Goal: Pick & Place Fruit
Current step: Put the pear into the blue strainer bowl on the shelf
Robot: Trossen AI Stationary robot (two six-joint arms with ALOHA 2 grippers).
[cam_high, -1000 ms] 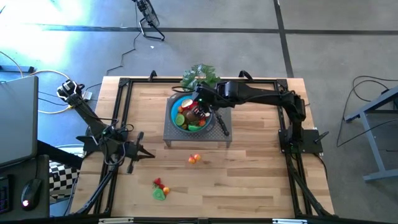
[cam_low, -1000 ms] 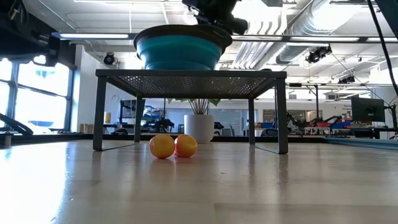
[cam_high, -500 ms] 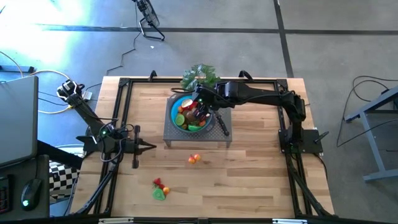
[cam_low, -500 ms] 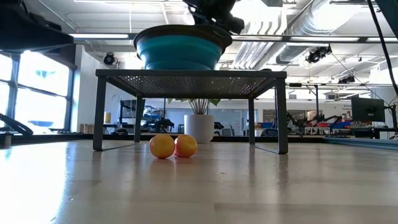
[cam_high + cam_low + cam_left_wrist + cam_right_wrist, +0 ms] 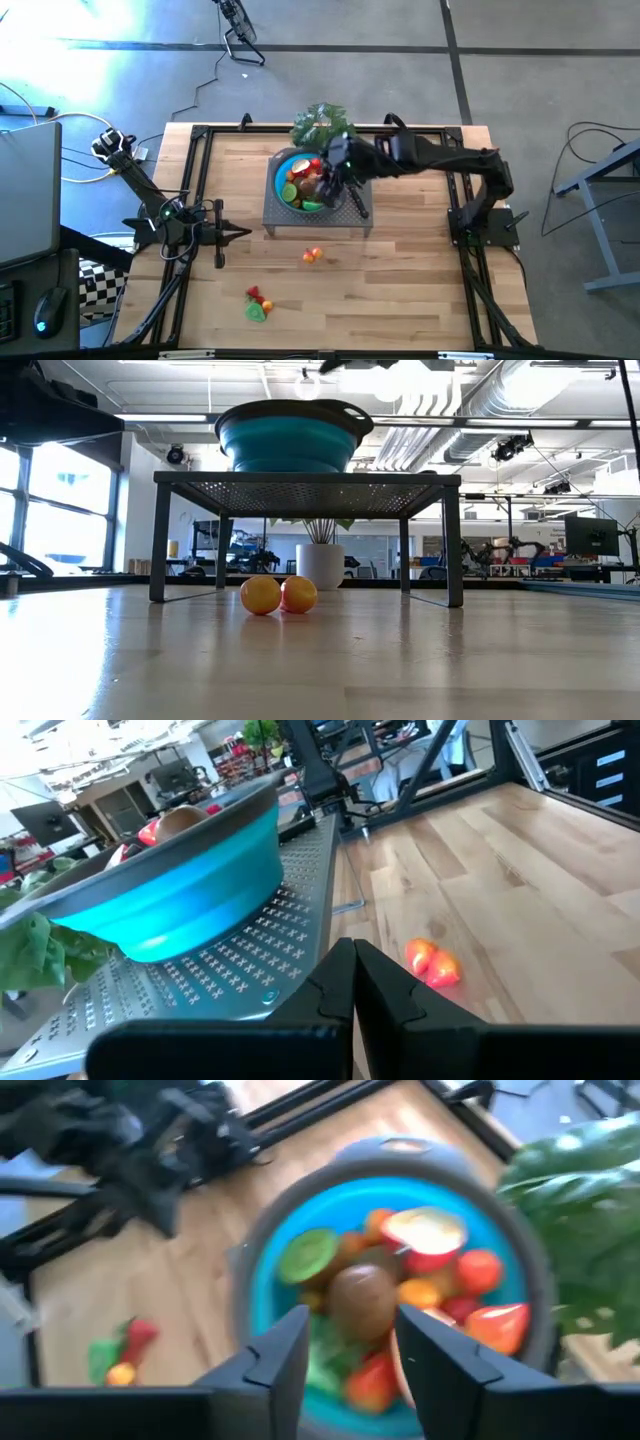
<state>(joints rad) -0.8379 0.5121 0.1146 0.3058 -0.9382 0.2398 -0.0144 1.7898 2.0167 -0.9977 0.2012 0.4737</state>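
A blue bowl holding several toy fruits stands on a grey perforated stand. Among those fruits are brown, green, orange and red pieces. My right gripper hangs open above the bowl, over the brown fruit, with nothing between its fingers. Two orange fruits lie on the table in front of the stand, and a red, yellow and green cluster lies nearer the front edge. My left gripper is shut and level, left of the stand, pointing at it.
A potted leafy plant stands behind the bowl. A black-handled knife rests on the stand's right part. Black frame rails run along the table's sides. Bare wood spreads across the near right of the table.
My right gripper has risen out of the bowl and drawn back a little toward the table's right, leaving the brown fruit in the bowl. My left gripper's wrist has turned, so its fingers now point level toward the stand.
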